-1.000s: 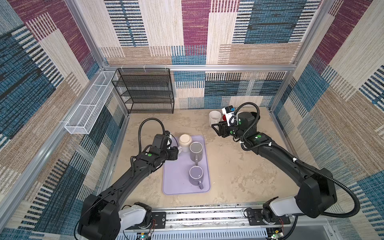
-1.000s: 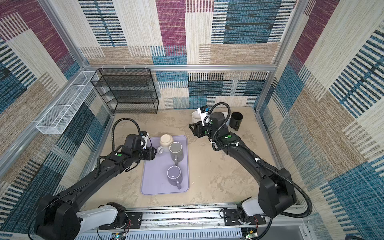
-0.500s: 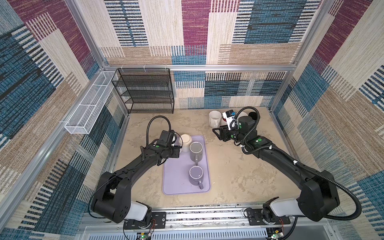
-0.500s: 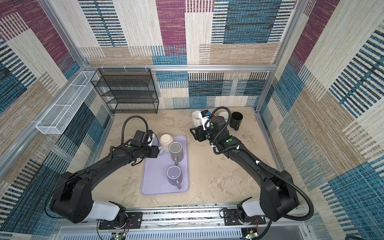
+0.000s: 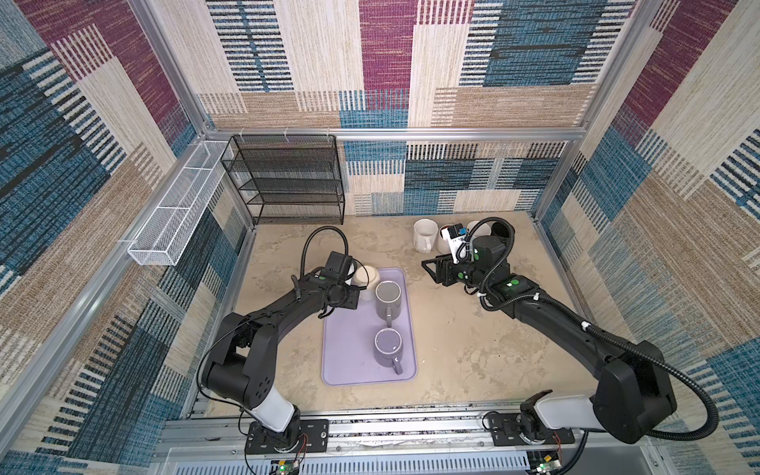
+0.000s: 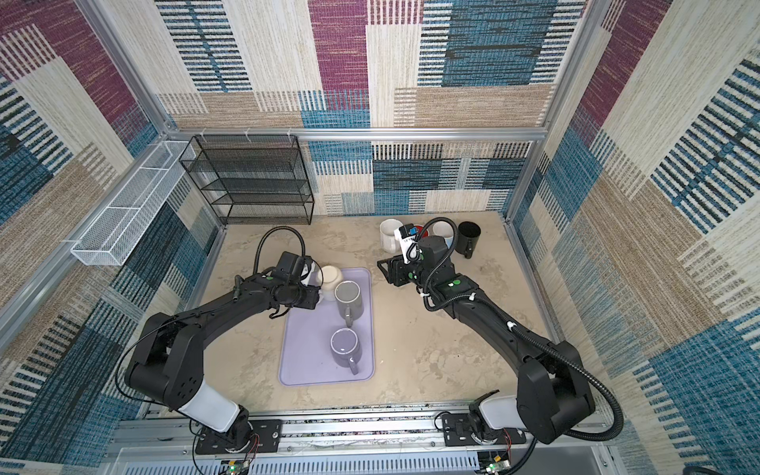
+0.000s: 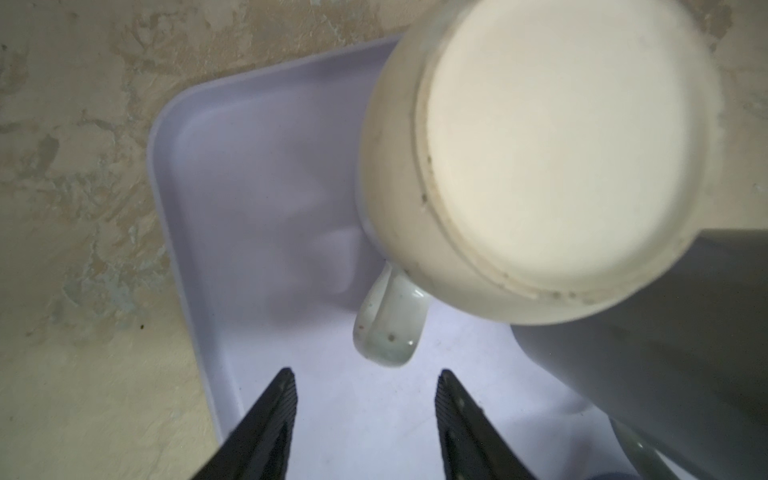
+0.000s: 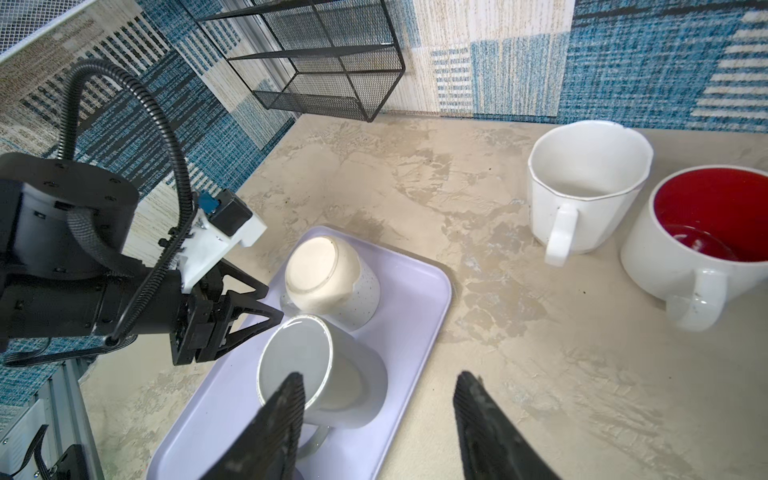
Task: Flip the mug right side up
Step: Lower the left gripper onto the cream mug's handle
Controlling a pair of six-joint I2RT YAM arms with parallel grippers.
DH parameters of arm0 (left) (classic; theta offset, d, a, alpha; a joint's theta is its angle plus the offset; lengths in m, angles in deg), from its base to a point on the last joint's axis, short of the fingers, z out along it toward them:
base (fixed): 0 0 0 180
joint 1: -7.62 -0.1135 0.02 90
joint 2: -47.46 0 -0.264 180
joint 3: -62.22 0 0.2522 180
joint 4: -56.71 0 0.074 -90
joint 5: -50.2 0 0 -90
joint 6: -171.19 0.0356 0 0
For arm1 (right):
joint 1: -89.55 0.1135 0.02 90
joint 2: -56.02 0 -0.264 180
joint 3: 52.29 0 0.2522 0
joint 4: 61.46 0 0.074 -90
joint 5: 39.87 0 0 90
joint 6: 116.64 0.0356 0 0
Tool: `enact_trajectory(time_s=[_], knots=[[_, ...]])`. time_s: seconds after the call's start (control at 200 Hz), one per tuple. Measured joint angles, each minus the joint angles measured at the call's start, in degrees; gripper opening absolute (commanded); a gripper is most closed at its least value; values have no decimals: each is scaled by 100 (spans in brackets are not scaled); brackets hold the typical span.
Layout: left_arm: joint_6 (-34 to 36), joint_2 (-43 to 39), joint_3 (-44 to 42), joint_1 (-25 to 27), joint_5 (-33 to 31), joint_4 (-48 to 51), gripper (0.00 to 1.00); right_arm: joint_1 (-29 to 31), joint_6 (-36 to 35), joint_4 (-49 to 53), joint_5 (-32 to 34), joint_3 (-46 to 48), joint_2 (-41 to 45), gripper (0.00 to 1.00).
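A cream mug (image 5: 367,274) (image 6: 331,276) stands upside down, base up, near the middle of the far edge of the lavender tray (image 5: 349,364) (image 6: 304,364). In the left wrist view its flat base (image 7: 561,145) fills the upper right of the frame and its handle (image 7: 390,328) points at my left gripper (image 7: 365,374). That gripper (image 5: 357,297) is open, its tips just short of the handle, nothing between them. My right gripper (image 5: 427,269) (image 8: 380,376) hangs open over the table to the right of the tray, apart from every mug.
Two grey mugs (image 5: 388,298) (image 5: 388,349) share the tray; the farther one touches or nearly touches the cream mug. A white mug (image 8: 582,187), a red-lined mug (image 8: 706,232) and a black mug (image 6: 469,236) stand at the back right. A black wire rack (image 5: 288,181) stands at the back left.
My left gripper has edged toward the cream mug's handle and its jaws have narrowed a little. The right gripper has drifted slightly toward the front.
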Motion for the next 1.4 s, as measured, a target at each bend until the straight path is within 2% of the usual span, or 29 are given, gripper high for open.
enact_trajectory(time_s=[0.731, 0.952, 1.212, 1.397], knots=[[181, 516, 415, 87, -4, 103, 47, 0, 22, 4, -7, 22, 146, 60], [195, 562, 455, 173, 28, 107, 38, 0, 22, 13, -4, 74, 289, 60], [197, 564, 461, 280, 63, 122, 33, 0, 22, 15, -4, 98, 319, 60], [199, 581, 490, 350, 120, 164, 33, 0, 22, 13, -2, 116, 365, 60]])
